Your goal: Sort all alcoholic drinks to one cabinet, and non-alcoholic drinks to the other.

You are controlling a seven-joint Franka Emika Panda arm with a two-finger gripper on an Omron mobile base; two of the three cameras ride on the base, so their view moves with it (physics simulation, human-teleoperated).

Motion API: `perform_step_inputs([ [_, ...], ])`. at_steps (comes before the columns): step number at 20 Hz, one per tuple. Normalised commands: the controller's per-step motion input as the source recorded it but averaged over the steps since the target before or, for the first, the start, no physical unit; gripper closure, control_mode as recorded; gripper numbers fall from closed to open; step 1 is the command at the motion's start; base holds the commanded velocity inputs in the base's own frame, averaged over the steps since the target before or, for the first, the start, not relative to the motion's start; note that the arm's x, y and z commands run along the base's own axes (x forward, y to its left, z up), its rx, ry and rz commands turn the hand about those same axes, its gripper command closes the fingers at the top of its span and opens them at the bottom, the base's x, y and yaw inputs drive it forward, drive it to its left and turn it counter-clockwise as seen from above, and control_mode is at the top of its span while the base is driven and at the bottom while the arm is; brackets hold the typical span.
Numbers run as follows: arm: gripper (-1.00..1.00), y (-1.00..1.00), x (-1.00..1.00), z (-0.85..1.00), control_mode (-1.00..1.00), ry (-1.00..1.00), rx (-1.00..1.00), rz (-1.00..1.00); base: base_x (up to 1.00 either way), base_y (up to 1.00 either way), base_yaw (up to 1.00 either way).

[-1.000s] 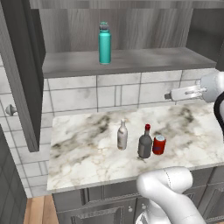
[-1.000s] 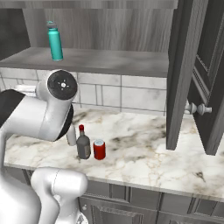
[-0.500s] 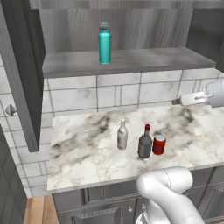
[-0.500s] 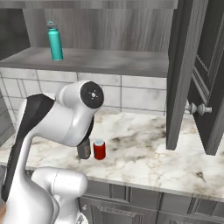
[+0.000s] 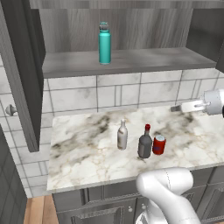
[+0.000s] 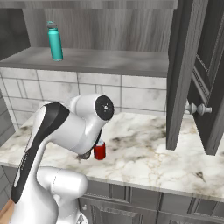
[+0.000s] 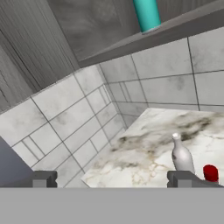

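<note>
- When looking for the gripper (image 5: 176, 108), look to the right, up above the counter (image 5: 83, 153) and near the tile wall (image 5: 87, 94).
- See its jaws spread wide, with nothing between them.
- In the hand view, find the gripper (image 7: 111, 179) low down, with one dark fingertip (image 7: 43, 178) far from the other.
- Look up to the shelf (image 5: 144, 61) of the open cabinet for the teal bottle (image 5: 104, 43), standing straight and alone, a bit left of the middle.
- Look down to the counter for three drinks in a row, all standing up.
- Find the pale bottle (image 5: 122, 135) on the left, the dark bottle (image 5: 145, 143) with a red cap in the middle, and the can (image 5: 159, 145) on the right.
- Note the can just beside the dark bottle; cannot tell if touching.
- Note the pale bottle a little apart from those two.
- Note all three well apart from the gripper.
- See one open door (image 5: 22, 78) at the left, with a round knob (image 5: 11, 110) on it.
</note>
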Motion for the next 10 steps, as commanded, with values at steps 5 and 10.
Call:
perform_step_inputs([
  [5, -1.0, -0.07, 0.1, -0.24, -1.0, 0.0, 0.04, 0.03, 0.0, 0.0, 0.0],
  [10, -1.0, -0.19, 0.07, -0.13, -1.0, 0.0, 0.01, 0.03, 0.0, 0.0, 0.0],
])
